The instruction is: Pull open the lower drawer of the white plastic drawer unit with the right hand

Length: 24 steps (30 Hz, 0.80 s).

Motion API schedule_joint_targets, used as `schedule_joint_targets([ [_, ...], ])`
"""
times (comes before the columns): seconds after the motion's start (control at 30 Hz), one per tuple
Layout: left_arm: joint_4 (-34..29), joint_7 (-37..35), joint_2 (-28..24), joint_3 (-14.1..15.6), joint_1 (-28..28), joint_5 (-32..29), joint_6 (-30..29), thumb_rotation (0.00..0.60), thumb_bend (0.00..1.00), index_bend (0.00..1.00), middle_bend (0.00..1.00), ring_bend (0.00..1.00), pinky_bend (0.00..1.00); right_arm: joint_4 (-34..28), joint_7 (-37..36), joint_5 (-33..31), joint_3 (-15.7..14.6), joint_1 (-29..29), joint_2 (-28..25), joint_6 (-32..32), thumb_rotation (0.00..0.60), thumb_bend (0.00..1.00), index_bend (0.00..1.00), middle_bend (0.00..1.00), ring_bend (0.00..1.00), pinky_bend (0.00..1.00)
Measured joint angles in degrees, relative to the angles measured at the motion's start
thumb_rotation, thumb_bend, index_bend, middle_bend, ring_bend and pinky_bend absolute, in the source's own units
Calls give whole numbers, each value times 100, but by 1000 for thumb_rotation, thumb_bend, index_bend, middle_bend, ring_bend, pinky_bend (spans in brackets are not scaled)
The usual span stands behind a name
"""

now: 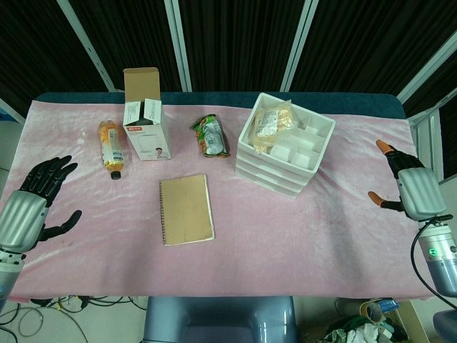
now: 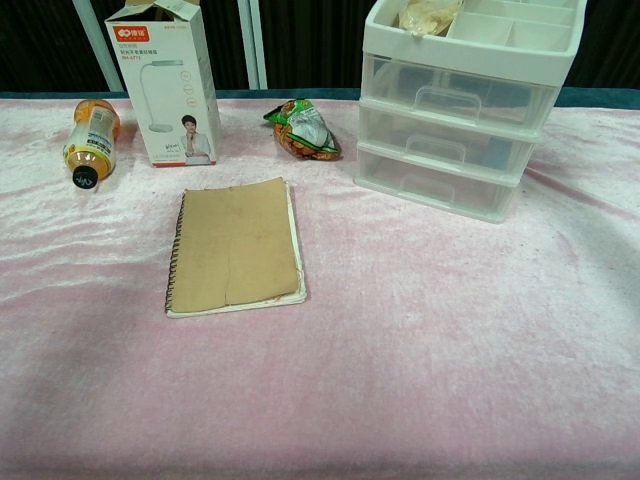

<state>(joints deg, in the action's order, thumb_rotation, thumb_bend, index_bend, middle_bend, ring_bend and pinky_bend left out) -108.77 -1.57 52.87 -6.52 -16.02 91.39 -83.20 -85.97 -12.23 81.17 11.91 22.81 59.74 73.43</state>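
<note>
At table's 3 o'clock edge, right hand [image 1: 408, 187] hovers with fingers [image 1: 386, 147] spread wide, holding nothing, well apart from white plastic drawer unit [image 1: 285, 143]. Unit sits toward 1 o'clock on pink cloth [image 1: 300, 236], front angled at robot, likely for easy reach. Lower drawer [image 2: 432, 181] shut, handle untouched. Left hand [image 1: 27, 209] at 9 o'clock, fingers splayed, empty, apparently parked clear. Notebook [image 1: 186, 209] lies near centre.

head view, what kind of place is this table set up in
Probably a robot lab or data-collection station: a table under a pink cloth, black curtains behind white frame bars, and loose cables on the floor below.
</note>
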Motion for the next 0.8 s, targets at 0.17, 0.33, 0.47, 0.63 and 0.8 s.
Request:
schedule_joint_targets([
  [0.17,-80,-70,-86,116,222,71,-236,600,307,48,13,0,48,-146,-7,24,3,-13,-110,7,600,110,82,127,201,260],
  [0.33,-24,-20,-117,334,574,82,-437,600,307,49,11,0,48,-510,-141,-27,-34,-95,-224,-23,600,110,82,129,221,336],
  [0.47,298,-16,112,447,754,150,-666,600,307,58,13,0,48,-837,-483,78,-187,-210,-296,-56,600,110,82,142,234,337],
  [0.63,1003,-308,531,485,898,206,-901,600,306,65,15,0,49,-1101,-741,369,-430,-336,-206,-32,600,110,81,169,249,337],
  [0.8,1578,-600,791,497,942,21,-792,600,307,64,15,0,46,-1260,-817,563,-622,-383,37,-59,600,114,82,246,347,369],
])
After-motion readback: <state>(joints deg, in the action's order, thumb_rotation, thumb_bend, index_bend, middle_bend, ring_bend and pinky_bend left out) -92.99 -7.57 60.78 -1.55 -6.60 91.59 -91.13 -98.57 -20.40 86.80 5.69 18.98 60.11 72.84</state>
